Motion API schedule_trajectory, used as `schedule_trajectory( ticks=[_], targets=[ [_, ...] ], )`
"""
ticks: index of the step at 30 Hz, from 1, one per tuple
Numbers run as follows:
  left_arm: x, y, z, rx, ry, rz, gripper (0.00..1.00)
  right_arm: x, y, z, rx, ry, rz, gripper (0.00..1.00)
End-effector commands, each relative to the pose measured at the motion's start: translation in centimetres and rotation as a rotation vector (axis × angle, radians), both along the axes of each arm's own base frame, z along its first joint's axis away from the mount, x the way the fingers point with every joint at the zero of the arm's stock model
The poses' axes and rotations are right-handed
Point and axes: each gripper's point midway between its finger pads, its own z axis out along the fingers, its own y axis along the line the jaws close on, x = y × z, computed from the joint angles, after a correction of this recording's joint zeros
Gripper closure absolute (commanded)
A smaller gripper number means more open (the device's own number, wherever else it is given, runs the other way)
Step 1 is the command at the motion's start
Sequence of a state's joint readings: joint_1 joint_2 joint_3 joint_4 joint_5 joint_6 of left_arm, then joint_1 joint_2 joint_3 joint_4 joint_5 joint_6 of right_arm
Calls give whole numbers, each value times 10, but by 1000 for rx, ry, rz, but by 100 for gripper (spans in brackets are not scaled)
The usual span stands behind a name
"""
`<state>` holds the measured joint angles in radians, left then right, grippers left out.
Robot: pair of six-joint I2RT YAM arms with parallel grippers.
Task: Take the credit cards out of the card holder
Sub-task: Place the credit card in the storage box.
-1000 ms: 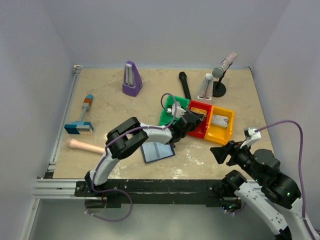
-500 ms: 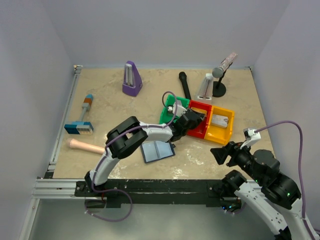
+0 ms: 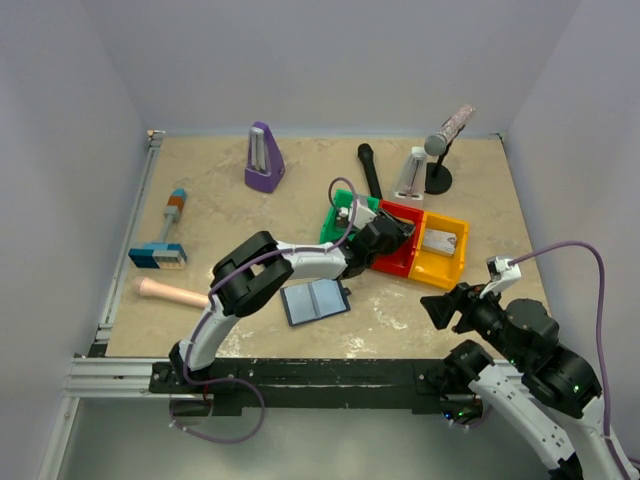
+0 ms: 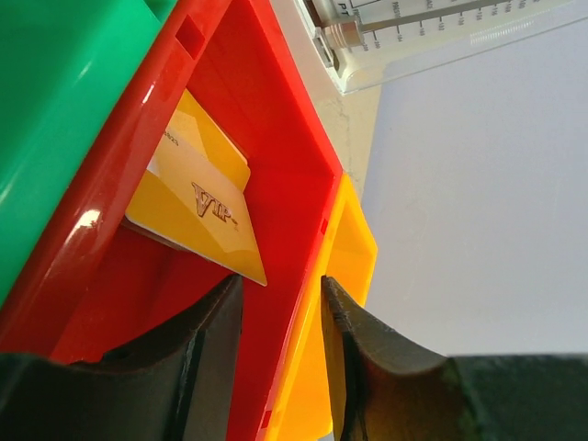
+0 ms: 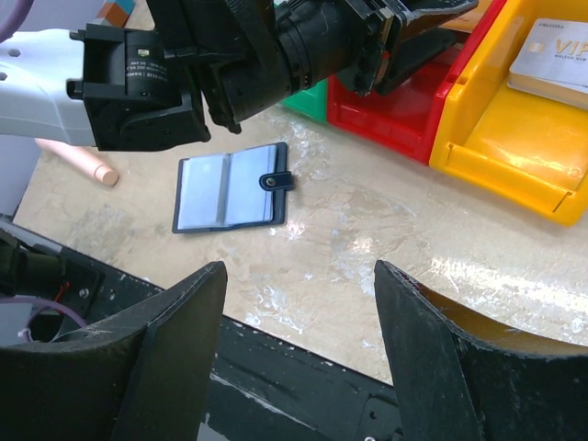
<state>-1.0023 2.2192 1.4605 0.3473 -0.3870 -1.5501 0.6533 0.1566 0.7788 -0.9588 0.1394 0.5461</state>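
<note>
Several loose things lay on the left of the beige, stone-patterned table [image 3: 230, 215]: a blue-and-orange hand tool [image 3: 162, 240] and, nearer the arms, a pinkish-beige cylindrical handle [image 3: 172, 292]. Farther back stood a purple pyramid-shaped metronome [image 3: 264, 158].

Toward the middle, the small dark navy bifold card holder [image 5: 230, 186] lay opened flat on the table, its pale blue-grey inner panels up and its snap tab [image 5: 278, 180] pointing toward the bins. Whether any card sat in its pockets could not be told from these views.

The left arm stretched past it to three plastic bins touching side by side: a green bin [image 4: 55, 92], a red bin [image 4: 285, 138] and a yellow bin [image 5: 514, 138]. The left gripper [image 4: 280, 340] hung low at the red bin. Its black fingers [image 4: 207, 358] were apart and empty, and the red bin's wall next to the yellow bin showed between them. A thin gold-faced card [image 4: 197, 216] marked VIP lay inside the red bin, partly hidden by its rim. A stack of pale grey cards [image 5: 551, 57] rested in the yellow bin.

Behind the bins were a black cylindrical stick [image 3: 369, 168], a white upright scale [image 3: 410, 172] and a grey microphone on a black round-based stand [image 3: 440, 150].

On the right, the right gripper [image 5: 299, 354] hovered over the table's near part, well apart from the card holder, its jaws wide and holding nothing.
</note>
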Motion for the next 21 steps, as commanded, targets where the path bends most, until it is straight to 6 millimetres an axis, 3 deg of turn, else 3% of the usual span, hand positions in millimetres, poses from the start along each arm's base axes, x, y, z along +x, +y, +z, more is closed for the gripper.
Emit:
schedule_trajectory(
  ticks=[1, 12, 21],
  targets=[
    [0, 19, -46, 159, 97, -1, 55, 1, 0, 4, 23, -11, -9, 30],
    [10, 15, -46, 149, 115, -24, 52, 0, -1, 2, 20, -7, -14, 30],
    [13, 10, -28, 117, 80, -53, 46, 0, 1, 1, 24, -1, -7, 30]
  ],
)
